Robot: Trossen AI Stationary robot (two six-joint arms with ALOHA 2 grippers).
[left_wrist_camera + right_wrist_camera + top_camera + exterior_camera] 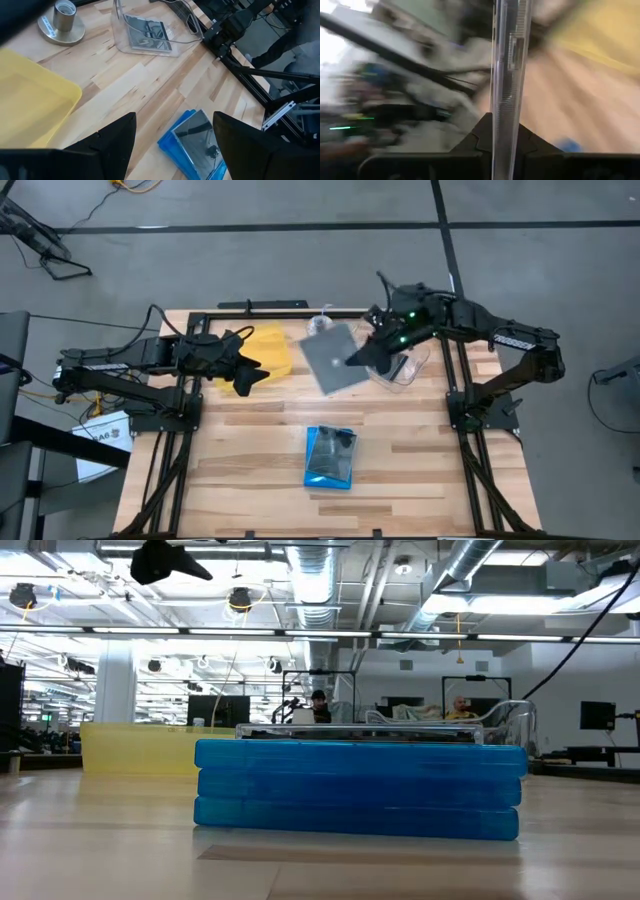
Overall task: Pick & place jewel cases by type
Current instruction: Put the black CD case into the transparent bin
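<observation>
A stack of jewel cases (330, 457) lies on the table's near middle: translucent blue ones (360, 785) with a clear, black-backed one (199, 140) on top. Another clear case (147, 35) lies inside the clear tub (405, 368) at the far right. My right gripper (358, 358) is shut on a further clear case (330, 358), held in the air between the tub and the yellow tray (268, 345). Over the tray's right side, my left gripper (250, 362) hovers open with nothing between its fingers (115, 145). My right gripper pinches the clear case between its two fingers at the case's right-hand edge (350, 361). It reaches in from the table's right side, slanting down. In the right wrist view the case (507, 75) stands edge-on between the fingers (482, 132). It is lifted clear and tilted.
A small round metal stand (62, 22) sits at the far middle, between tray and tub. Bare wood lies between the stack and the tray. The black frame rails (455, 380) run along the table's sides.
</observation>
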